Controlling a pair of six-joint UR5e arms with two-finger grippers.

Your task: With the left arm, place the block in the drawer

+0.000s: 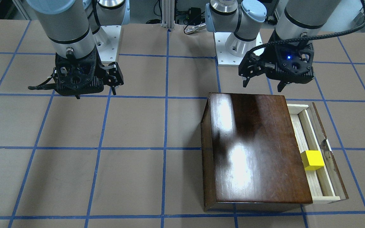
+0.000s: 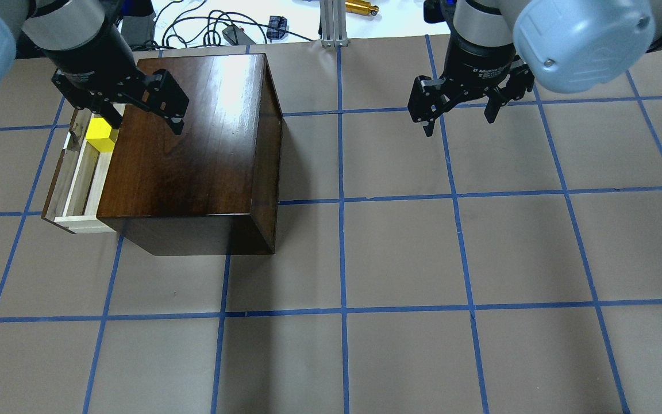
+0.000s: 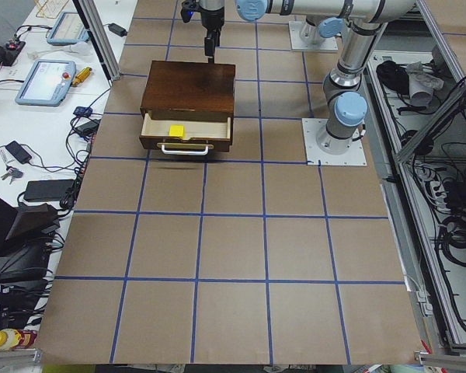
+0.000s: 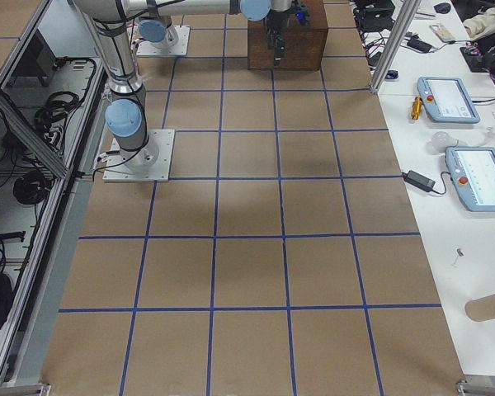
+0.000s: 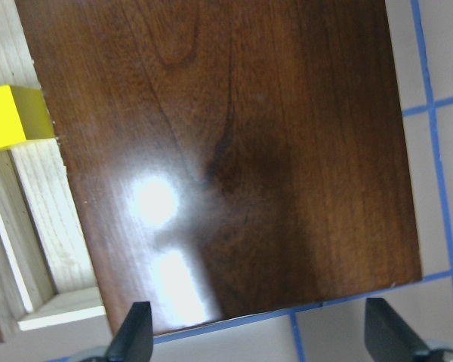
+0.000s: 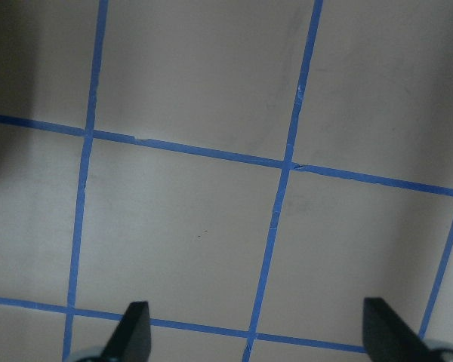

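Observation:
The yellow block [image 1: 312, 160] lies inside the open drawer [image 1: 309, 133], which is pulled out of the glossy dark-brown box [image 1: 255, 148]. The block also shows in the overhead view [image 2: 100, 135] and the left wrist view [image 5: 11, 117]. My left gripper [image 1: 262, 87], with the blue light, is open and empty. It hangs above the box's top near its robot-side edge [image 2: 147, 123], apart from the block. My right gripper [image 1: 95, 94] is open and empty over bare table [image 2: 458, 125].
Brown table paper with a blue tape grid [image 2: 342, 310] surrounds the box. The arm base plates [image 1: 238, 47] stand at the robot's side. Tablets and cables [image 4: 450, 99] lie on the operators' bench beyond the table edge.

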